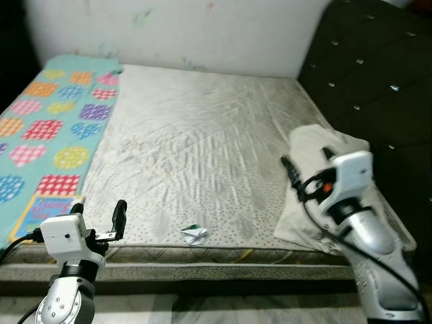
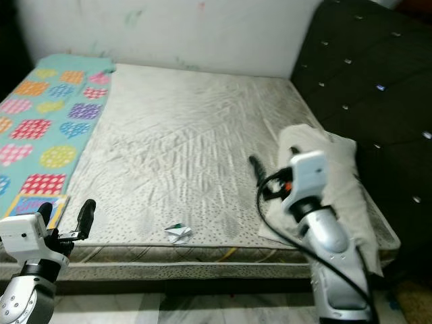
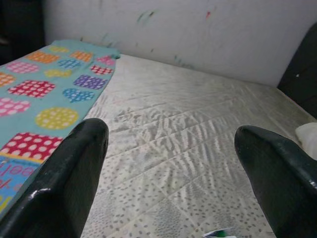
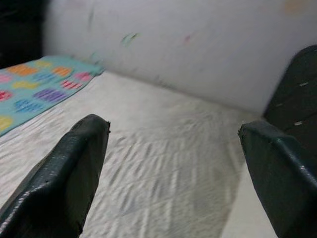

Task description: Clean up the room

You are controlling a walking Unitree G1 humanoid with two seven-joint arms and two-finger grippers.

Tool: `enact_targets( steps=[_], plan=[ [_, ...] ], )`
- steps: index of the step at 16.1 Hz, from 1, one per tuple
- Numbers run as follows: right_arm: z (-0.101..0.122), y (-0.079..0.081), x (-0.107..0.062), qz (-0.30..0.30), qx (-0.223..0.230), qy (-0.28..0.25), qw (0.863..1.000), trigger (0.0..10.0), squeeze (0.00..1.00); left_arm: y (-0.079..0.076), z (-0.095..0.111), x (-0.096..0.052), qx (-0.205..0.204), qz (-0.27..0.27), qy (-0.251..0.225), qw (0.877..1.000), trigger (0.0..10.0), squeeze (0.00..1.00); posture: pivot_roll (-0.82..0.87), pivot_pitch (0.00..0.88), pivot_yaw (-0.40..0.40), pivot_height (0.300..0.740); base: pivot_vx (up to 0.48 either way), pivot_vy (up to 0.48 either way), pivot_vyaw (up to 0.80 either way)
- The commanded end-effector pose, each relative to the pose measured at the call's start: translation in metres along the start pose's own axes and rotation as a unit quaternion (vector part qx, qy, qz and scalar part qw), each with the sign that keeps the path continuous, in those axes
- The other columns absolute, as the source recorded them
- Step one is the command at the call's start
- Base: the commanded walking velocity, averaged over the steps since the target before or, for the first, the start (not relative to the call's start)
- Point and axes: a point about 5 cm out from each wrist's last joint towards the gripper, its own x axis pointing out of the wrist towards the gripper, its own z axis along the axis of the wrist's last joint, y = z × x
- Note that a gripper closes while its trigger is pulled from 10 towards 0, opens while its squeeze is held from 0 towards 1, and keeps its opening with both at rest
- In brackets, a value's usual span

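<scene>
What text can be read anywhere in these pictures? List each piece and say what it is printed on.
Teal blanket, blue patch at its near corner: coloured lettering, too blurred and cropped to read; in the left wrist view only fragments show, perhaps "eel".
Small white-and-green paper scrap near the mattress front edge: print, if any, too small to read.
Wall: coloured scribbles, no legible words.
Nothing else carries text.

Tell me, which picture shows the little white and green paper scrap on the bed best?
The left eye view: the small crumpled white-and-green paper scrap lies whole near the mattress's front edge. The right eye view shows it likewise; the left wrist view catches just its top.
</scene>
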Motion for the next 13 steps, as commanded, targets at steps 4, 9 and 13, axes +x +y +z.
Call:
enact_targets(
  steps=[4, 9, 13],
  plan=[
    [-0.032, 0.012, -0.006, 0.000, 0.028, 0.047, 0.998, 10.0, 0.00, -0.008, -0.004, 0.002, -0.010, -0.008, 0.007, 1.000, 10.0, 0.00, -0.02, 0.000, -0.065, 0.740, 0.000, 0.000, 0.00],
    [-0.040, 0.016, -0.006, -0.031, 0.044, 0.048, 0.997, 10.0, 0.00, -0.017, -0.001, 0.015, -0.010, -0.040, 0.011, 0.999, 10.0, 0.00, -0.04, 0.014, -0.002, 0.740, 0.000, 0.000, 0.00],
    [-0.041, 0.012, -0.011, -0.024, 0.029, 0.055, 0.998, 10.0, 0.00, -0.018, -0.003, 0.013, -0.013, -0.036, 0.013, 0.999, 10.0, 0.00, -0.05, 0.036, -0.050, 0.740, 0.000, 0.000, 0.00]
  ],
)
